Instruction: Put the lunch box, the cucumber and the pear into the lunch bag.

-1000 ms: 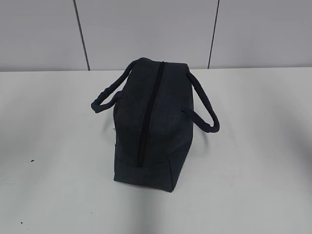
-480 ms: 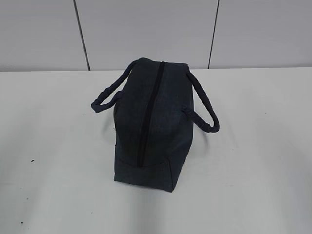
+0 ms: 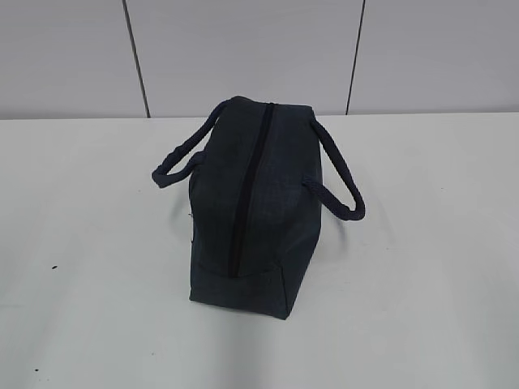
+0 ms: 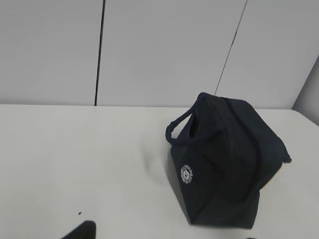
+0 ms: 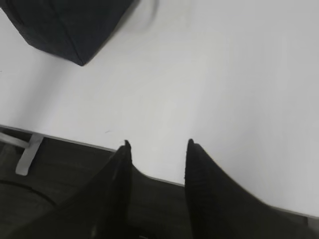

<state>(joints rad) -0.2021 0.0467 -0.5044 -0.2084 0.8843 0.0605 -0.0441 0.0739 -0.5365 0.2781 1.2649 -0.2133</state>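
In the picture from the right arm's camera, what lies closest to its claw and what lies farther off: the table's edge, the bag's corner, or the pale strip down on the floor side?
From the right gripper, with jaws apart:
1. table edge, directly under the tips.
2. pale strip, lower left, off the table.
3. lunch bag corner, top left, farthest.

Lab-like test bench: bare white table [image 3: 438,243]; grey panel wall [image 3: 243,49]

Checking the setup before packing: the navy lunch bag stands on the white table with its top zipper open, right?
Not quite. The lunch bag does stand on the white table, but its top zipper is closed along its length, as the exterior view shows.
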